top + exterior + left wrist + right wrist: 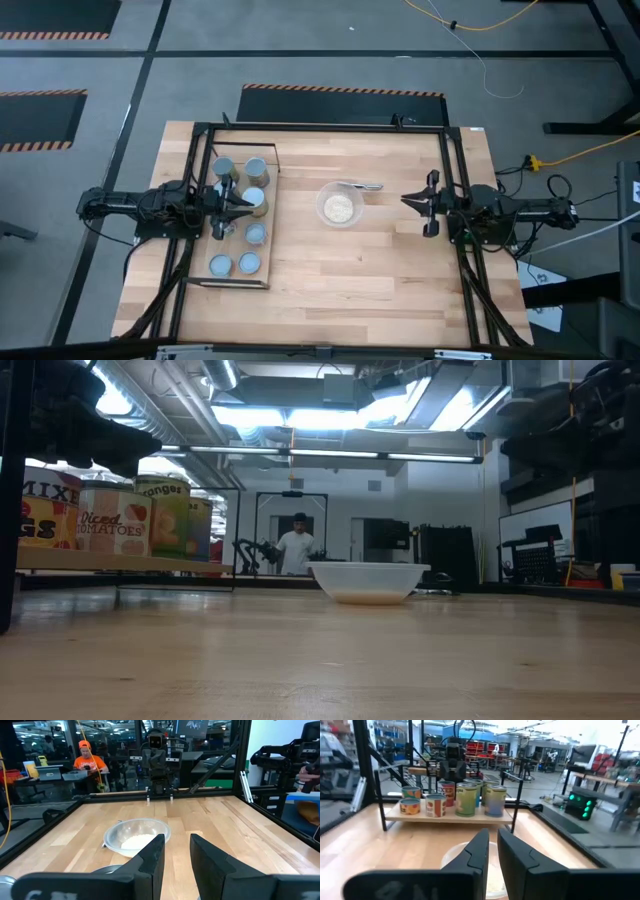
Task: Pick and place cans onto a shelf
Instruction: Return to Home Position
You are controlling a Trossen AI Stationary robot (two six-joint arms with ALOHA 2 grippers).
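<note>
Nearest, bare light-wood tabletop (350,300). Toward its left side, the shelf (470,818): pale board in a thin black wire frame, raised a little off the tabletop. On the board's near end, two of the cans (249,262) side by side, round blue-grey tops up. Further along, more of them upright in loose rows, lids silvery or blue-grey, sides wrapped in printed labels of orange, green and yellow. Among these, a tomato can (112,522), red and white, lettered "Diced Tomatoes". Above the shelf's middle, over the lids, left pincer (176,839), fingers parted by a narrow gap, gripping nothing. At the same depth, toward the right side, right pincer (493,834), fingers barely parted, likewise empty, pointed at the shelf. Between the two, nearer the right one, clear bowl (365,585) of pale grains. Just behind its rim, thin silver-and-black utensil (365,186) flat on the wood. Far beyond the tabletop, a person (297,547) in a pale top.
</note>
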